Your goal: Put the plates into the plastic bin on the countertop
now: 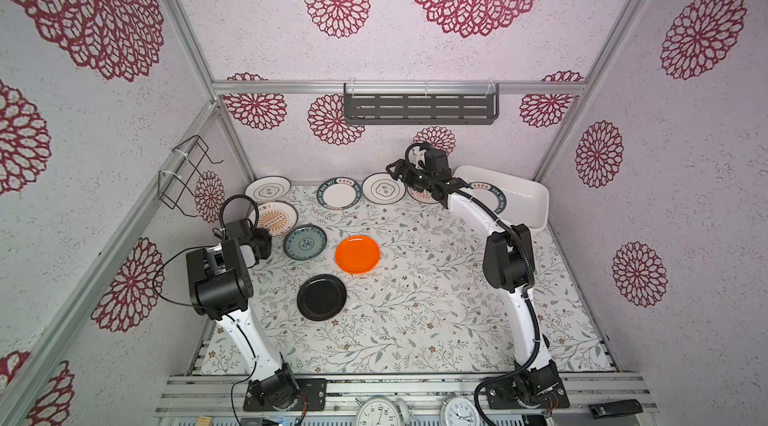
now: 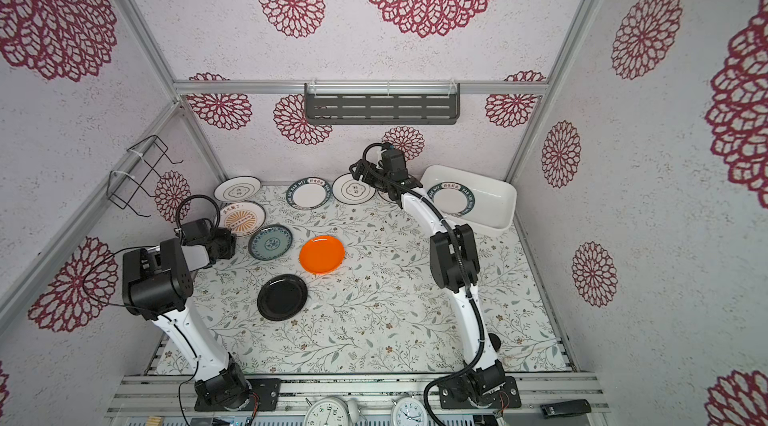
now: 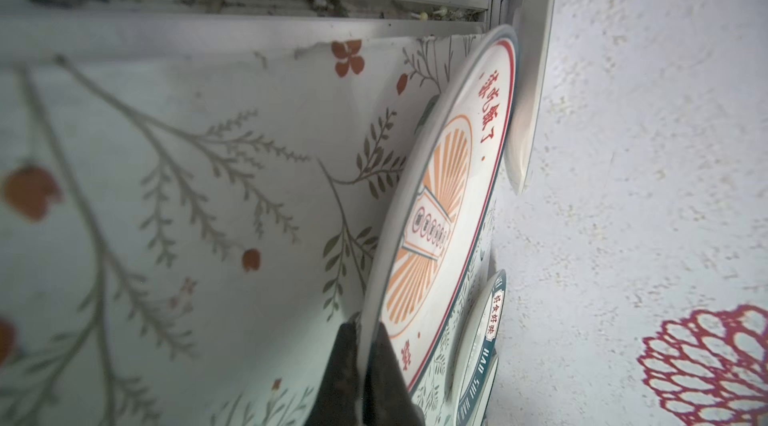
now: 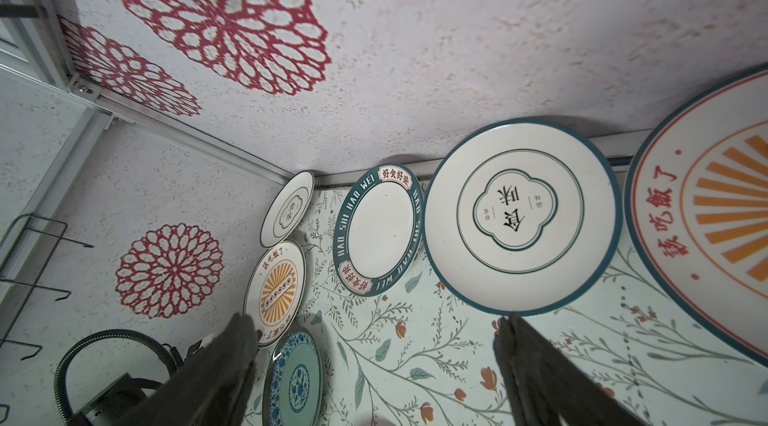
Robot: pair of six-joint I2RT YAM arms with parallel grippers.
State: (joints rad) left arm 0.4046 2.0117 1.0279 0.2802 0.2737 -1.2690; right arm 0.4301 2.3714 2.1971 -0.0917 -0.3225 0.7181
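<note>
While rim-first, plate [image 3: 440,211] inside left pincer [image 3: 365,327]

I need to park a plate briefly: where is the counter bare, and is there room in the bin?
The counter is bare in front, between the black plate and the right arm, down to the near edge. The bin holds one green-rimmed plate; its right half is free. Crowded: the back row of plates and around the teal plate.

walls [image 1: 257,41]: white, red flower medallions | shelf [image 1: 420,108]: dark grey, slotted

2 white arms [image 1: 519,320] w/ blk joints [image 1: 505,261], cables [image 4: 106,333]
</note>
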